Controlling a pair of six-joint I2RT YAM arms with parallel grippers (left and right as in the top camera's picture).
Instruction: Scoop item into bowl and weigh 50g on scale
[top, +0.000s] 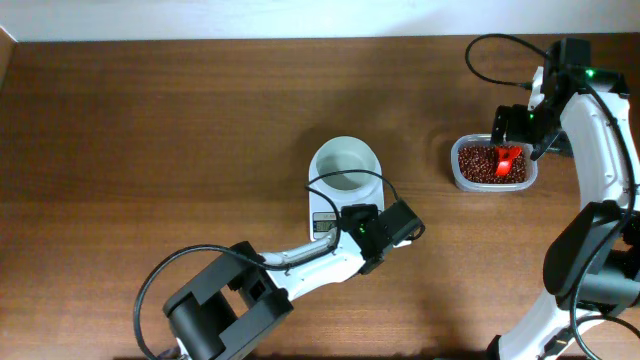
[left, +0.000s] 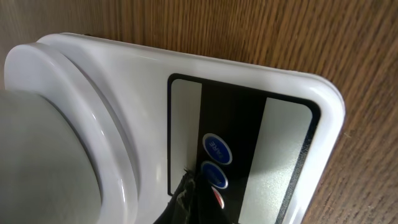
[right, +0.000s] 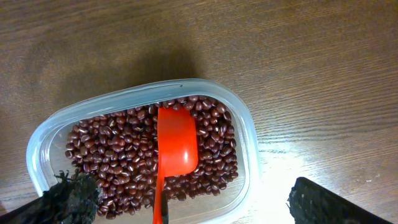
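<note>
The white bowl (top: 345, 165) stands empty on the white scale (top: 322, 207). My left gripper (top: 343, 222) is shut, with its tip down on the scale's button panel. In the left wrist view the gripper's tip (left: 194, 198) is at the blue buttons and half covers a red one on the scale (left: 143, 74). The bowl (left: 37, 162) is blurred at the left. The beans (right: 118, 149) fill a clear tub (right: 245, 130). A red scoop (right: 177, 140) lies in them. My right gripper (right: 186, 193) is open just above the tub, its fingers astride the scoop's handle without touching it.
The clear tub (top: 457, 168) of beans (top: 478, 165) with the red scoop (top: 507, 158) sits to the right of the scale, under my right gripper (top: 512, 143). Black cables loop over the bowl and near the right arm. The table is bare brown wood.
</note>
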